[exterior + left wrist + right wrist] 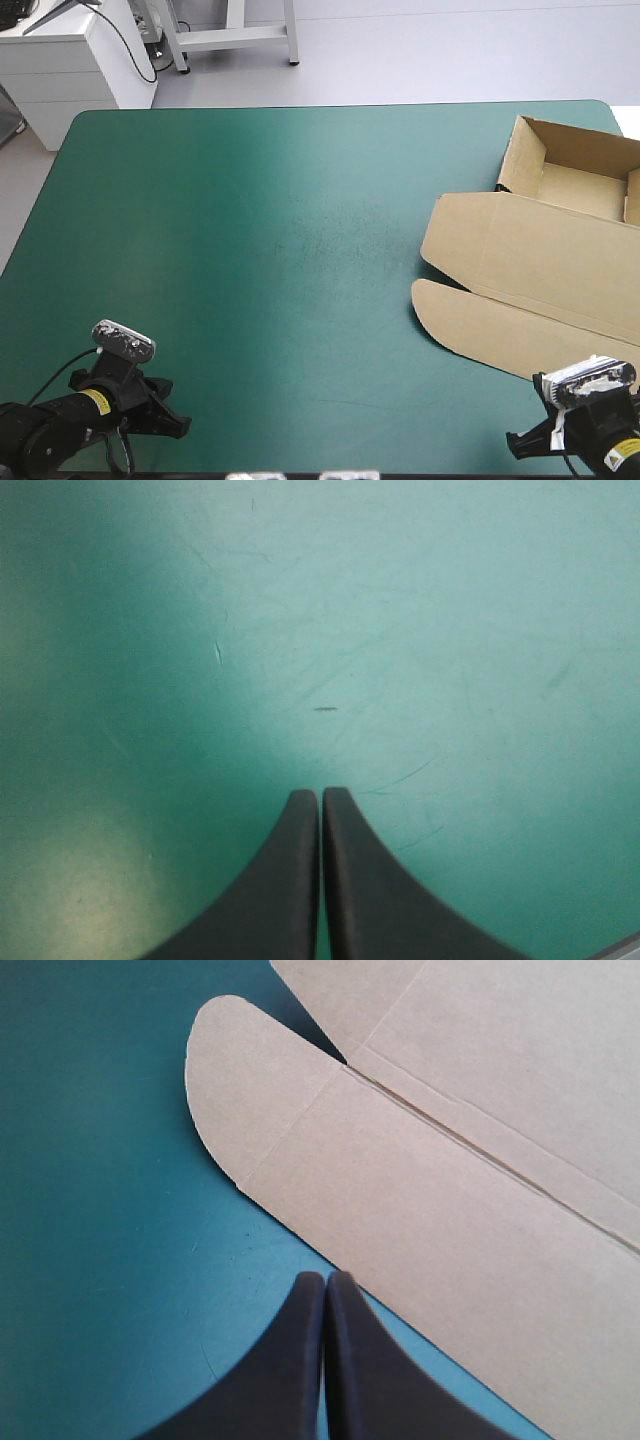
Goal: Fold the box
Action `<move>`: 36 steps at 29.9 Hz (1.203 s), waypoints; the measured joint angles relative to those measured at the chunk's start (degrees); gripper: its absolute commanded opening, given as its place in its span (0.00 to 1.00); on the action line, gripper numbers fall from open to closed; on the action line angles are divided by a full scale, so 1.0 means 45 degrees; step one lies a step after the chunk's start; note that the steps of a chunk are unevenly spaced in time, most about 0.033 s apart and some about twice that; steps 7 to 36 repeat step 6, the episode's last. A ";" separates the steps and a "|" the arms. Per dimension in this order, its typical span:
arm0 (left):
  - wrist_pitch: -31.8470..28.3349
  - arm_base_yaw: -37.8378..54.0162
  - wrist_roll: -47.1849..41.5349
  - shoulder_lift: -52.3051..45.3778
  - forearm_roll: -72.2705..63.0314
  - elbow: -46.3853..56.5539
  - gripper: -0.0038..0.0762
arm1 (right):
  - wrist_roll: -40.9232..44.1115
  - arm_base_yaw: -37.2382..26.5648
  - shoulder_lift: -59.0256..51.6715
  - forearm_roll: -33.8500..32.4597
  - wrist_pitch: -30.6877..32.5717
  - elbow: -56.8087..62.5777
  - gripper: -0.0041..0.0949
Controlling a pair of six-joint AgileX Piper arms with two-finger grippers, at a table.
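High view: the brown box (530, 250) lies at three o'clock on the teal-green cover (280, 250), an open tray with its lid (540, 290) spread flat toward the near edge. The left gripper (178, 425) sits at seven o'clock, the right gripper (515, 442) at five o'clock.

Left wrist view: its black fingers (290, 880) are pressed together over bare cover.

Right wrist view: its fingers are together too. The lid's rounded flap (250, 1070) lies just ahead, at the gripper's eleven o'clock.
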 measured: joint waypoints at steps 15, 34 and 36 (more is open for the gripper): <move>-0.0067 0.0000 0.0046 -0.0184 -0.0011 0.0058 0.04 | 0.0384 0.0000 -0.0102 0.0145 0.0051 0.0454 0.02; -0.0067 0.0000 0.0046 -0.0184 -0.0011 0.0058 0.04 | 0.0384 0.0000 -0.0102 0.0145 0.0051 0.0454 0.02; -0.0067 0.0000 0.0046 -0.0184 -0.0011 0.0058 0.04 | 0.0384 0.0000 -0.0102 0.0145 0.0051 0.0454 0.02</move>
